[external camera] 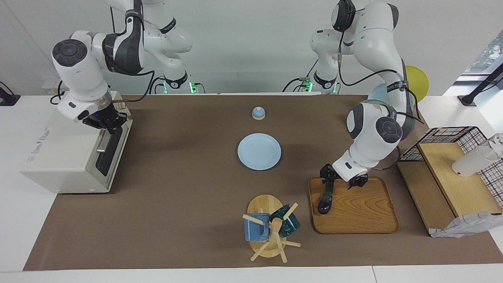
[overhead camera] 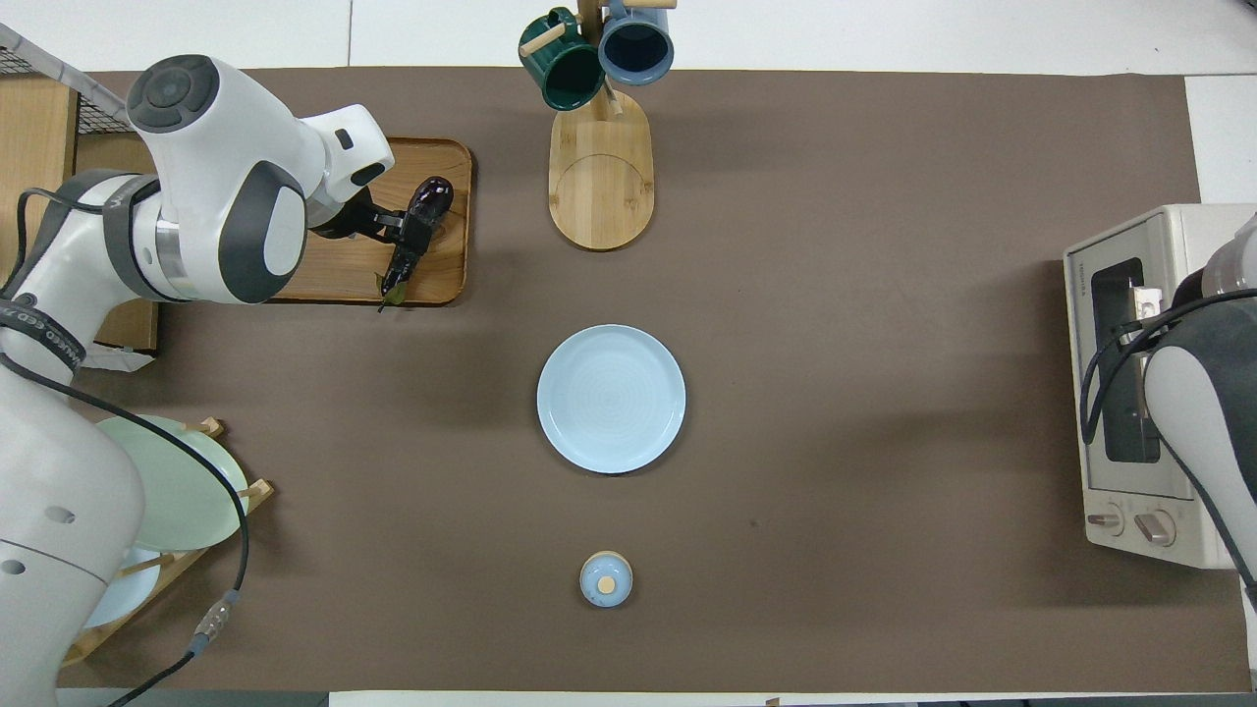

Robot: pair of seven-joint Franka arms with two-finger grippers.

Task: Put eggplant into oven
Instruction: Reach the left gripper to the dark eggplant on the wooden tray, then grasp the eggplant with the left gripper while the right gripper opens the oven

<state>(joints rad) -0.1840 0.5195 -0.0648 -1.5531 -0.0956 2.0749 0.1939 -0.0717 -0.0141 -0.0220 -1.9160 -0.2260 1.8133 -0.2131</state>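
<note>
The dark purple eggplant (external camera: 325, 199) (overhead camera: 433, 195) lies along the edge of a wooden tray (external camera: 361, 214) (overhead camera: 334, 277), on the side toward the right arm's end of the table. My left gripper (external camera: 342, 180) (overhead camera: 401, 234) is open and low over the tray, one finger at the eggplant's stem half. The cream-white oven (external camera: 67, 157) (overhead camera: 1105, 295) stands at the right arm's end with its dark glass door up. My right gripper (external camera: 111, 125) is shut on the door's metal bar handle (external camera: 103, 144), at the end nearer the robots. In the overhead view the right arm hides that grip.
A light blue plate (external camera: 259, 151) sits mid-table, and a small blue lidded pot (external camera: 258, 113) nearer the robots. A wooden mug tree (external camera: 269, 228) with two mugs stands farther out. A wire basket and wooden shelf (external camera: 452, 173) flank the tray. A plate rack (overhead camera: 167, 491) stands by the left arm.
</note>
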